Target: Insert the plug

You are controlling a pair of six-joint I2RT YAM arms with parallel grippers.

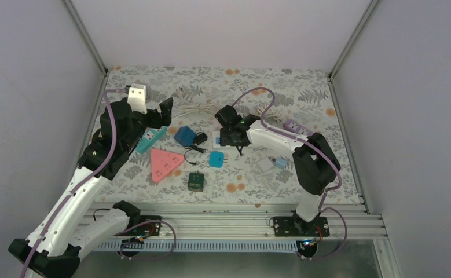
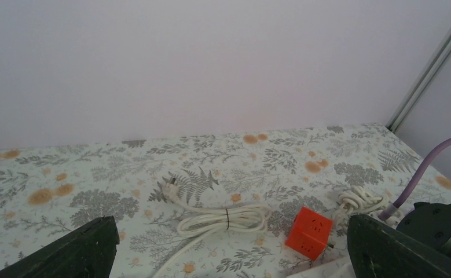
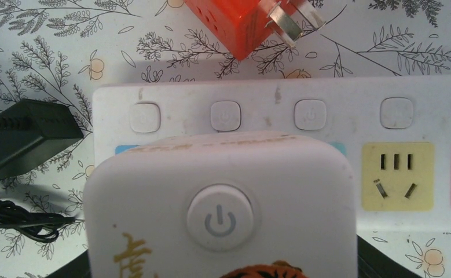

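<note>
At mid-table, plug point(image 3: 220, 214): a white block with a round power button is filling the lower centre of the right wrist view. It is sitting over the left part of the strip and covering the sockets there. Whether it is touching the strip cannot be told.
Strip point(image 3: 338, 110): it is lying flat on the floral cloth point(image 1: 304, 98), showing a row of four buttons and a free yellow socket point(image 3: 396, 175) just right of the plug.
Right gripper point(image 1: 233, 137): it is reaching down over the strip and clamping the plug. Its fingers point(image 3: 376, 266) are showing only as dark slivers at the plug's two sides.
Orange cube point(image 3: 252, 23): it is lying just beyond the strip, its prongs pointing right.
Black adapter point(image 3: 26, 136): it is lying just left of the strip, its cord trailing below it.
Cable point(image 2: 223, 220): a white coil is lying farther back, toward the rear wall.
Left gripper point(image 1: 160, 117): it is hovering over the table's left rear with its jaws spread wide, holding nothing. Its fingers point(image 2: 78, 252) are sitting at opposite bottom corners of the left wrist view.
Pink triangle point(image 1: 166, 165): it is lying well apart from the strip, toward the near left.
</note>
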